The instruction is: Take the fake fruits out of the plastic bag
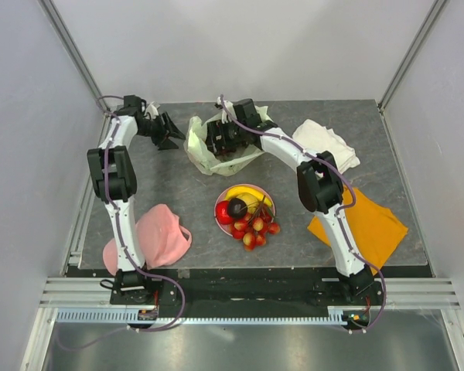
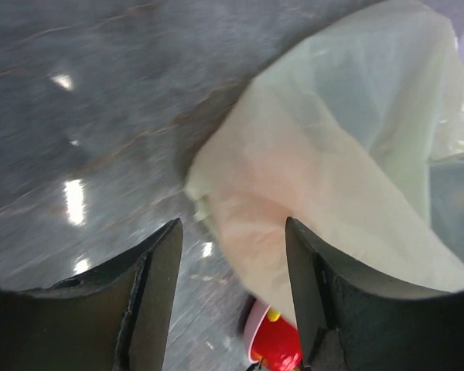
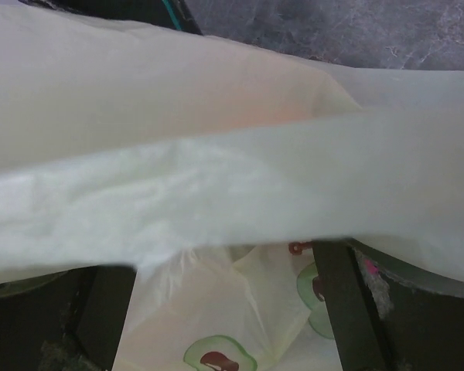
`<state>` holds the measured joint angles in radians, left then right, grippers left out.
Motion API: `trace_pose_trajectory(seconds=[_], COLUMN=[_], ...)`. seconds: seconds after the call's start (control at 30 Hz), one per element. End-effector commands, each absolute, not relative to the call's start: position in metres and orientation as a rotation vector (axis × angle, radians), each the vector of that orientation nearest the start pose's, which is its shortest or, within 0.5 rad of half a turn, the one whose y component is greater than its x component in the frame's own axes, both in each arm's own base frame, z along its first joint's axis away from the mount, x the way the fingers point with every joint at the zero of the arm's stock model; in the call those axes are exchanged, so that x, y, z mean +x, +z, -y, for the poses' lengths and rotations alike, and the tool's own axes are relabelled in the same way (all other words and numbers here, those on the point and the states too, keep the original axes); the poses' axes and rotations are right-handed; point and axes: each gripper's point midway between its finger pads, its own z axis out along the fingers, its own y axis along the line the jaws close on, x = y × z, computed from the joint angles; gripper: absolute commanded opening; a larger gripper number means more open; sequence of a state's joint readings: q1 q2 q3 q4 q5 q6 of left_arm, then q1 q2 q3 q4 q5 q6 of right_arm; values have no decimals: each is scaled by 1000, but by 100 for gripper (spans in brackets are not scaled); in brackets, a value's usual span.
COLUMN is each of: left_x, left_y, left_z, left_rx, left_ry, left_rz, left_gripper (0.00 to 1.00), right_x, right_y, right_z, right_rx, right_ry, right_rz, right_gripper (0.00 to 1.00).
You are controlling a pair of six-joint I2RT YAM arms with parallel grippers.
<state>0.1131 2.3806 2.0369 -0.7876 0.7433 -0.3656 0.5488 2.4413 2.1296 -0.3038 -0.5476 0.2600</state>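
Fake fruits [image 1: 246, 212] are heaped on a round pink plate [image 1: 217, 205] in the middle of the table [image 1: 294, 116], well apart from both grippers and nearer the arm bases. On the plate are a yellow banana [image 1: 251, 195] at the far side, a red apple [image 1: 223, 216] at the left, a dark plum [image 1: 237, 206] touching the apple, and a red-yellow berry cluster [image 1: 255, 230] spilling over the near rim.

Beyond the plate lies the plastic bag [image 1: 201, 151], pale yellow-green and crumpled, with its mouth spread open. The right gripper [image 1: 216, 141] is down in that mouth. In the right wrist view its dark fingers [image 3: 344, 309] stand wide apart, a broad fold of bag film crosses in front of them, and more film printed with little avocados sits between them. Nothing is pinched. A faint pinkish tint shows through the film (what causes it cannot be told), and whether any fruit is inside cannot be told either.

The left gripper [image 1: 170, 133] is just beside the bag's left edge. Its fingers [image 2: 156, 294] are partly spread, about halfway. Seen from its wrist, the bag's edge appears in the gap between them, but it lies beyond the tips and is not gripped. Whether the nearer finger brushes the film cannot be told.

Around the table are a pink cloth [image 1: 158, 236], a white folded cloth [image 1: 325, 143] and an orange cloth [image 1: 363, 224].
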Motion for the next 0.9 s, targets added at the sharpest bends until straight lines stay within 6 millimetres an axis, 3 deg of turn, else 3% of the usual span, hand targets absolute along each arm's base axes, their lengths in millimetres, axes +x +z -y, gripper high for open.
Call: trace_pose_trajectory(seconds=[0.0,0.13,0.33,0.47,0.87], left_x=[539,528,512,509,496], left_y=[95,80,86,92,83], left_z=[102,108,117,117,116], left_rx=[-375,-402,-388,-376,-403], left_ry=[-1208,-1286,-1396,-1403,-1420], left_rz=[-2513,-2544,-2543,-2536,-2563], left_gripper=[63,62,42,35,2], right_x=[498,495,494,495,482], right_y=[117,102,91,80,68], right_z=[-423,-426,-429,-431,-445], right_rx=[-612,-615,-603,-598,-626], right_ry=[1027,954,883,856,964], right_rz=[-2140,-2178,-2206,-2226,-2239], right_gripper=[98,98,98,98,95])
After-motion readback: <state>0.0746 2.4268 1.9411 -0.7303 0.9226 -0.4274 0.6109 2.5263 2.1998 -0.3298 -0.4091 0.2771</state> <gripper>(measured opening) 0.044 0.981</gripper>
